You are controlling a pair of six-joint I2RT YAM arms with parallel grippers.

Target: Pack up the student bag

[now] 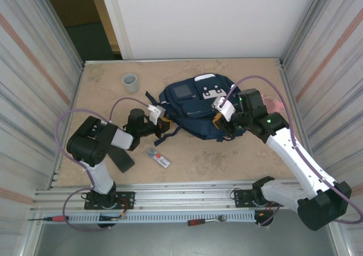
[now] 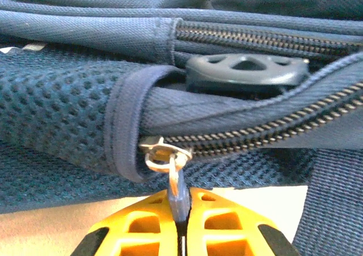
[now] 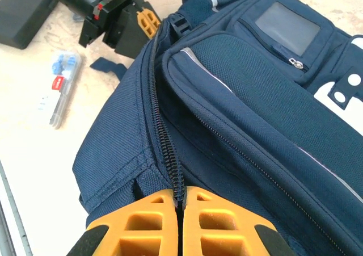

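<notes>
The student bag lies flat in the middle of the tabletop, front pockets up. Its main zip looks closed along the near edge.

At the bag's left end, the left pincer is clamped on the zip pull, which hangs from the slider where the zip ends. That grip suits drawing the zip open so things can go in.

At the opposite end, the right pincer has its yellow fingers pressed together on the zip seam. It is probably bracing the fabric so the bag does not slide with the pull.

A small clear packet waits on the tabletop just in front of the bag, likely cargo. A grey cup stands well apart, toward the far left.
</notes>
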